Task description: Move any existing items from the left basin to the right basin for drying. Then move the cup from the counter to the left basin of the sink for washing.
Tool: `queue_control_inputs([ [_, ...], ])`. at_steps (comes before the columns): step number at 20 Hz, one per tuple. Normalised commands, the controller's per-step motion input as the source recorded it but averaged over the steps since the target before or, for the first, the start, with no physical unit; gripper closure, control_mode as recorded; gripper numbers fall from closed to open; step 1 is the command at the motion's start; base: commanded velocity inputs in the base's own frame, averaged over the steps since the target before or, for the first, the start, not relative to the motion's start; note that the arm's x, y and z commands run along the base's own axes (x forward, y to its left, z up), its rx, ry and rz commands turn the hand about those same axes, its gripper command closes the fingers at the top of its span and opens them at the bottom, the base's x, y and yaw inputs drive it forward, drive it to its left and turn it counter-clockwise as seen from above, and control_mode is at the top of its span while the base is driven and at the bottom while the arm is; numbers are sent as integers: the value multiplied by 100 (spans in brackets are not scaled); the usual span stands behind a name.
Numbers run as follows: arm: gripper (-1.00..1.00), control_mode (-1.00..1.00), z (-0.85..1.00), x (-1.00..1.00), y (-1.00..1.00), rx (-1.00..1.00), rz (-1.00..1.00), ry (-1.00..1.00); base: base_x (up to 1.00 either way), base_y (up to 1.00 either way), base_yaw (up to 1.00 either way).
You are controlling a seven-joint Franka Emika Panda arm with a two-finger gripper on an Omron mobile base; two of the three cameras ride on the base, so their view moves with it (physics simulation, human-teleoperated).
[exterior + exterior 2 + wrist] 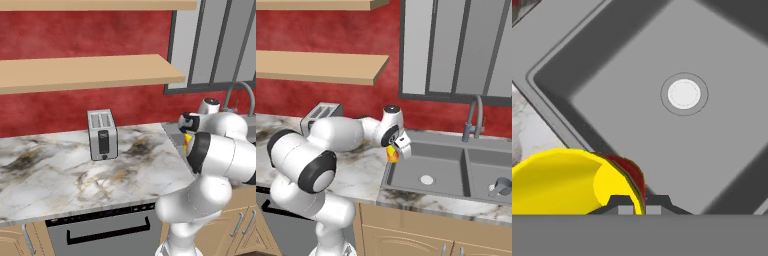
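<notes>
My gripper point(397, 148) is shut on the cup point(391, 154), a small yellow tumbler with a red-orange mark, and holds it over the left rim of the sink. In the hand view the cup point(559, 184) lies at lower left, its rim pinched between my gripper point(640, 208) tips. The left basin point(712, 145) spreads beyond it, bare but for its round drain point(684, 94). From the right base camera, the left basin point(443, 162) is beside the cup. The right basin point(483, 167) holds a small grey mug point(500, 186). A sliver of the cup point(187, 142) peeks past my arm.
A silver two-slot toaster point(102, 134) stands on the marble counter point(55, 172) left of the sink. The arched grey tap point(474, 120) rises behind the divider between the basins. Two wooden shelves point(90, 72) hang on the red wall; a window sits behind the sink.
</notes>
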Motion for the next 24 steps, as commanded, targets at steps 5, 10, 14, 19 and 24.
queue_control_inputs([
  [5, 100, -100, -15, 0, -38, 0, -4, 0, 0, 0, 0],
  [10, 100, -100, -31, 1, -36, 0, -1, -5, 0, 0, 0],
  [14, 100, -100, -37, 4, -30, 0, 0, -8, 0, 0, 0],
  [19, 100, -100, -29, 11, -30, 0, 0, -3, 0, 0, 0],
  [24, 100, -100, -23, 21, -24, 2, 0, -1, 0, 0, 0],
])
